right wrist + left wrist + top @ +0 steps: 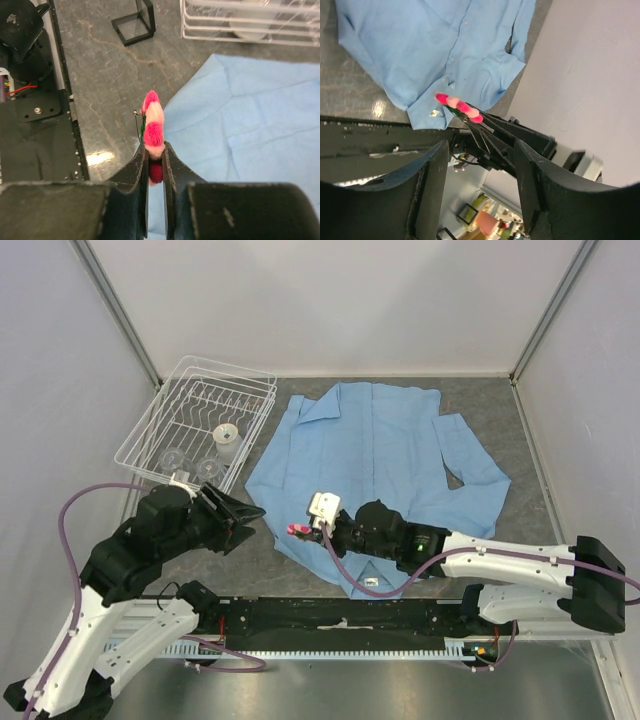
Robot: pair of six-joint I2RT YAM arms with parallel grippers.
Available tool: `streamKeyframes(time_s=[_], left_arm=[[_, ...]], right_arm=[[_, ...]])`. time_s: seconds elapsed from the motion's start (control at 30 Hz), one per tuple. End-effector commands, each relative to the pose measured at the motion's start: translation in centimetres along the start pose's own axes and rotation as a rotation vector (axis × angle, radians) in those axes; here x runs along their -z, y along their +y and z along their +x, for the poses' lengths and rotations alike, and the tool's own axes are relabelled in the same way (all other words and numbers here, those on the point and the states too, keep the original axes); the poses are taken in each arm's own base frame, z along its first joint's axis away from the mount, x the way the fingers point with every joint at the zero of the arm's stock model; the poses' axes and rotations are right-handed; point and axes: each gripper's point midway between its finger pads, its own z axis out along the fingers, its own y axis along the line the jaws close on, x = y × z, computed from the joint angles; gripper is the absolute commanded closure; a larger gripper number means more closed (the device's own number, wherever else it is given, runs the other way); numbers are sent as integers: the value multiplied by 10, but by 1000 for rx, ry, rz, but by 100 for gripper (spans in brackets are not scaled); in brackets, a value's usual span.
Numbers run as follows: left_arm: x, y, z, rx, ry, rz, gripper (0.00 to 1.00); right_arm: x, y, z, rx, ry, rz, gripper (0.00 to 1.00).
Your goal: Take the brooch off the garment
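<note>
Right claw [155, 152] is clamped tight on the brooch [152, 131], pinching it edge-on between both fingers, pink petals poking out past the tips and a thin wire pin showing at its side. The brooch sits in the air at the left border of the garment [380, 450], over the line where blue cloth meets bare counter [270, 560]. The shirt lies spread flat, collar toward the arms. Left claw [250, 515] is spread wide with nothing in it, pointing at the brooch from just beside. A white wire rack [150, 430] stands far left.
</note>
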Motion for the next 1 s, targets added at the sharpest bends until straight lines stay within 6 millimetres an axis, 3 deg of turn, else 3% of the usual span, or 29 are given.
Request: streamKeyframes(time_s=[0.0,0.3,0.63,0.97], left_arm=[[16,-14,1,178,14,-25,39],[-12,7,19,338,111,-113,53],[-24,14,27,371,154,-125,55],[-31,16,30,380,171,-136,65]], right_arm=[[5,-6,-40,246,-169,70,100],[-3,17,-50,536,-191,123,100],[-9,22,-57,574,-221,146,100],[-13,28,-62,599,-232,150,100]])
